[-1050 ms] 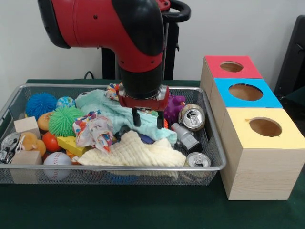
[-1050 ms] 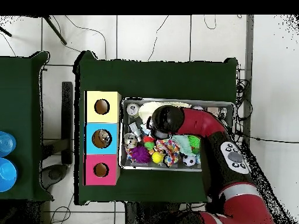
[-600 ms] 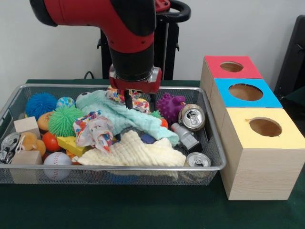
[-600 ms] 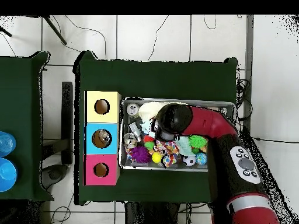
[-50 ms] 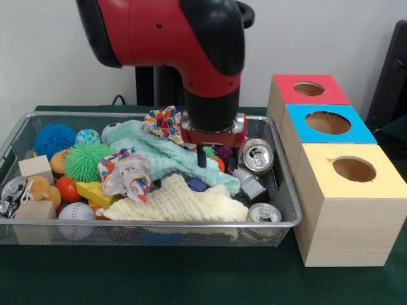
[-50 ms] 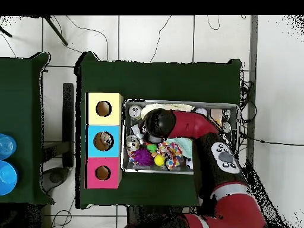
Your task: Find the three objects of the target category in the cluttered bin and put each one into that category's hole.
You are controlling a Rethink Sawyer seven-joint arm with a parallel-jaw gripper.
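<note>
My gripper (image 5: 217, 159) hangs open and holds nothing, low over the right half of the wire bin (image 5: 283, 190). It is just above a purple spiky toy (image 5: 224, 152) and the end of a mint cloth (image 5: 165, 155). Right of it an upright silver can (image 5: 257, 155) leans at the bin's wall. A grey bottle-like object lies below that, and another can (image 5: 265, 213) stands in the front right corner. A crushed can (image 5: 11, 190) lies at the far left. In the overhead view the arm (image 6: 178, 123) hides the gripper.
Three wooden boxes stand right of the bin, with a red top (image 5: 310, 89), a blue top (image 5: 327, 122) and a yellow top (image 5: 353, 169), each with a round hole. Cloths, spiky balls, a baseball (image 5: 76, 216) and wooden blocks (image 5: 35, 168) fill the bin.
The arm has swung from the bin's back middle toward its right side, so the gripper now hangs beside the cans. Its fingers stay apart and empty.
</note>
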